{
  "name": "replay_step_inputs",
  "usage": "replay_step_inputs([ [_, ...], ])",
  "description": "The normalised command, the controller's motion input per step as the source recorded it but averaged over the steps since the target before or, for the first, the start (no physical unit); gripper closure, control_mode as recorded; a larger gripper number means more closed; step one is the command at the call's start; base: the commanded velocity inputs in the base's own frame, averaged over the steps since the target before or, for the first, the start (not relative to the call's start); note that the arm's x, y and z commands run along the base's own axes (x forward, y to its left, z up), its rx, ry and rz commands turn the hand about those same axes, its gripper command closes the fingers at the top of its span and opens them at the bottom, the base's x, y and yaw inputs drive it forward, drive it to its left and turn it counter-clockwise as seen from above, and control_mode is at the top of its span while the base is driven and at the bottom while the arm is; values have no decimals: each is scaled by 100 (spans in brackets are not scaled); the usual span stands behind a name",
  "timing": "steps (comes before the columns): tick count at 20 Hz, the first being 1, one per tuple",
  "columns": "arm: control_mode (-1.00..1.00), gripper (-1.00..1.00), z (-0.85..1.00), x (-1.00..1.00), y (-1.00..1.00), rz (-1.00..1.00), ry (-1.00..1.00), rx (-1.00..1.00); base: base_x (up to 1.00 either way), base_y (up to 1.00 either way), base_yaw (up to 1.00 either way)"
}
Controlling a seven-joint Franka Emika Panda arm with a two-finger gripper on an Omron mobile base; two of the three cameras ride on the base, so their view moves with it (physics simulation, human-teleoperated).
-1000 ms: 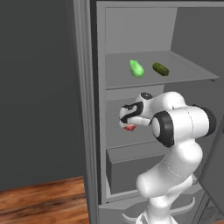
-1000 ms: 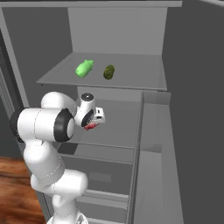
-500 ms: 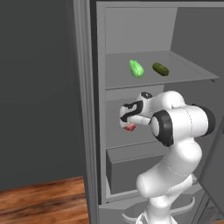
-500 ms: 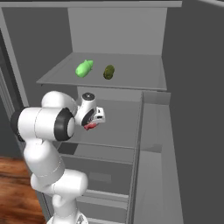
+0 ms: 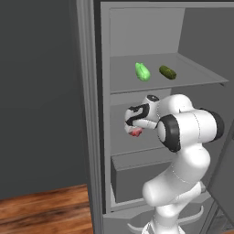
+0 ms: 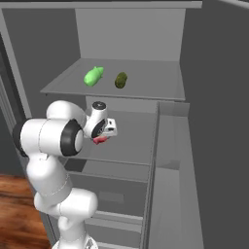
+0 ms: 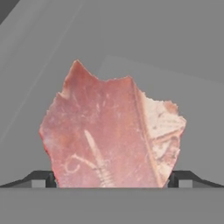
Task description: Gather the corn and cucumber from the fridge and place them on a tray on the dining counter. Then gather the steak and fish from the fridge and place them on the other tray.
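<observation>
Nothing has shifted since half a second ago: the gripper (image 5: 136, 131) stays inside the fridge (image 5: 192, 50), jaws clamped on the steak (image 7: 111, 133), which sits between them. The corn (image 5: 142, 71) and cucumber (image 5: 167, 72) lie on the upper shelf.

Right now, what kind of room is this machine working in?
Most likely a kitchen: it reaches into an open fridge with grey shelves, where a corn and a cucumber lie, and its fingers grip a steak.

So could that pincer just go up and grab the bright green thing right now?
Probably not yet: the pincer is already shut on the steak, though the corn lies uncovered on the open shelf above.
</observation>
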Motion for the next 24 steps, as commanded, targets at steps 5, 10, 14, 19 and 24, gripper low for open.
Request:
replay_step_inputs([
  [5, -100, 100, -17, -64, 6, 1, -15, 0, 0, 0, 0],
  [10, -100, 100, 7, -67, 2, 0, -14, 0, 0, 0, 0],
  [14, -100, 100, 57, -38, -2, 0, -1, 5, 0, 0, 0],
  [19, -100, 100, 73, -34, -6, -2, 6, 8, 0, 0, 0],
  [24, -100, 100, 69, -37, -11, -6, 20, 10, 0, 0, 0],
])
